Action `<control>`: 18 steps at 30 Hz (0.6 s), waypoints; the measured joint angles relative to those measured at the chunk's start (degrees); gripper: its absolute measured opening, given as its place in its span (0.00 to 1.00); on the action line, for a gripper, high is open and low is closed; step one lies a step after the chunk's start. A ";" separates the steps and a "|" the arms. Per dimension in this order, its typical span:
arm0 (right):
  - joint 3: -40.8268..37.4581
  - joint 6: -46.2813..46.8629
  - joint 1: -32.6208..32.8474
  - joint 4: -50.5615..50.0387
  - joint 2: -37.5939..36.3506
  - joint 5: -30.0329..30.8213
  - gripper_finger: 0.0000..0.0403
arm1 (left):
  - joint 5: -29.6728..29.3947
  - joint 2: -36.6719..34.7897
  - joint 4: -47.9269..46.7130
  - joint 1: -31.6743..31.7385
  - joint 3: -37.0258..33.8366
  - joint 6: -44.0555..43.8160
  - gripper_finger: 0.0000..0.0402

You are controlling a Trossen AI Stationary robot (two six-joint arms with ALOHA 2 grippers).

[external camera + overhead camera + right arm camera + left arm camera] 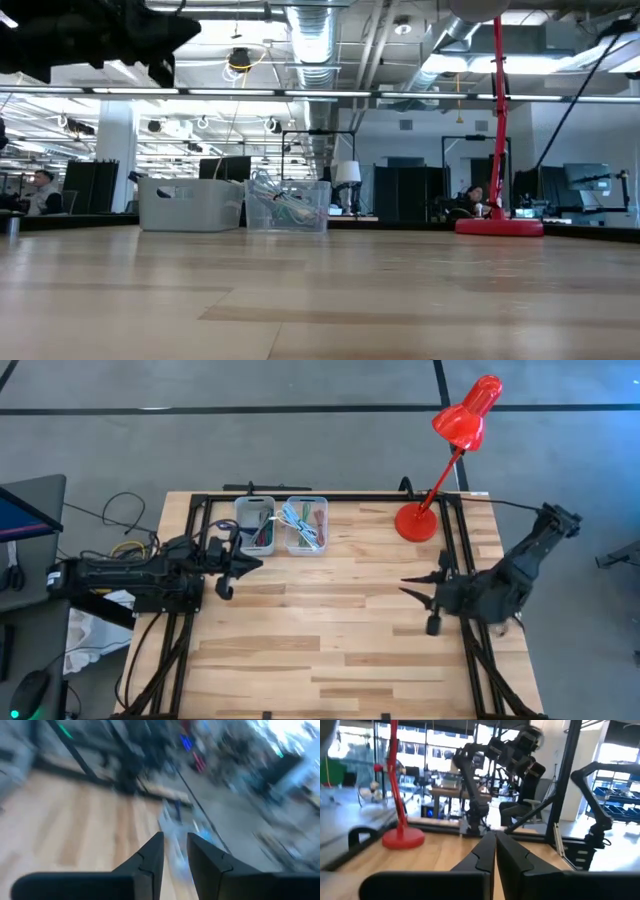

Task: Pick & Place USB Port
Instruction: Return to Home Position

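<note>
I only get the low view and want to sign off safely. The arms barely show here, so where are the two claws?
Observer: In the high view, the left claw hangs over the left part of the table, close by the gray bin. The right claw is over the right part, a little away from the red lamp.
Operator: Holding anything?
Observer: No. The left wrist view shows the left claw shut on nothing, and the right wrist view shows the right one open and empty.
Operator: I can't see into the gray bin.
Observer: From above, coloured cables lie inside it.
</note>
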 joint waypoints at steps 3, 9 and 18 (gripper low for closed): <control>-3.34 -11.74 -2.24 12.99 -4.69 -8.55 0.16 | -2.21 -0.36 -0.10 -2.07 1.38 2.77 0.02; -9.17 -15.55 -10.28 18.40 -11.65 -14.47 0.10 | -9.94 -0.28 -5.91 -7.10 4.80 5.83 0.02; -21.16 -9.59 -25.88 22.81 -15.33 -31.03 0.08 | -17.64 -0.37 -11.50 -15.13 7.60 10.85 0.02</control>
